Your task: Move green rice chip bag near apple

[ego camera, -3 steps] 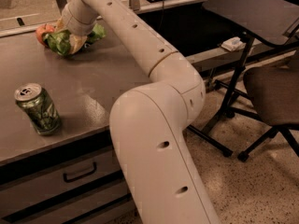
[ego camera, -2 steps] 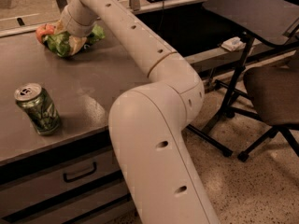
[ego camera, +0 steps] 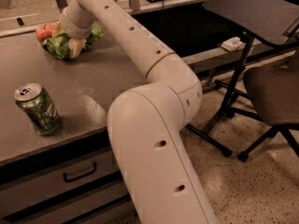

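Observation:
The green rice chip bag [ego camera: 60,45] lies crumpled at the far left of the grey table [ego camera: 93,83]. The red-orange apple [ego camera: 43,31] sits right behind it at its left, touching or almost touching it. My gripper [ego camera: 74,43] is down on the bag at the end of the long white arm [ego camera: 140,55], and the wrist covers the bag's right half. The fingers show below the wrist, one in front of the bag and one by the apple.
A green soda can [ego camera: 38,108] stands upright near the table's front left edge. A drawer with a dark handle [ego camera: 79,172] is under the tabletop. A black folding stand [ego camera: 243,55] and a dark chair [ego camera: 275,97] stand on the speckled floor at the right.
The gripper stays on the chip bag beside the apple. The gripper has opened between the frames, and the bag has shifted slightly.

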`<control>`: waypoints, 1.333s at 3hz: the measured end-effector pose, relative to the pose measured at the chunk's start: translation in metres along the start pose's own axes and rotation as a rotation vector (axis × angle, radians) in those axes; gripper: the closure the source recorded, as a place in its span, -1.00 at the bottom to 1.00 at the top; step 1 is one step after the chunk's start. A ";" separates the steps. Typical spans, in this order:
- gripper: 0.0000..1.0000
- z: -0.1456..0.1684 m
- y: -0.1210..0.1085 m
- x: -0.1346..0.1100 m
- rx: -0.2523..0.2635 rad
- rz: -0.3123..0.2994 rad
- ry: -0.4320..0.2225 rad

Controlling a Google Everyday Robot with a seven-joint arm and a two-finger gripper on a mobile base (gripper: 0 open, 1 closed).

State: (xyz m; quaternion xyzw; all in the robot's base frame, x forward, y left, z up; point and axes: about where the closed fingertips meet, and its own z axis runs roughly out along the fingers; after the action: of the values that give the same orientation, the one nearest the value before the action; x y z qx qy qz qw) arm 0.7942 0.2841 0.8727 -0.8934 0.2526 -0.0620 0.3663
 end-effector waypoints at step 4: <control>-1.00 -0.003 -0.003 -0.001 0.002 0.003 -0.001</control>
State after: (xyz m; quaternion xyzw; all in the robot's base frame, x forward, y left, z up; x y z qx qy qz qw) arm 0.7941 0.2844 0.8773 -0.8927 0.2537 -0.0610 0.3674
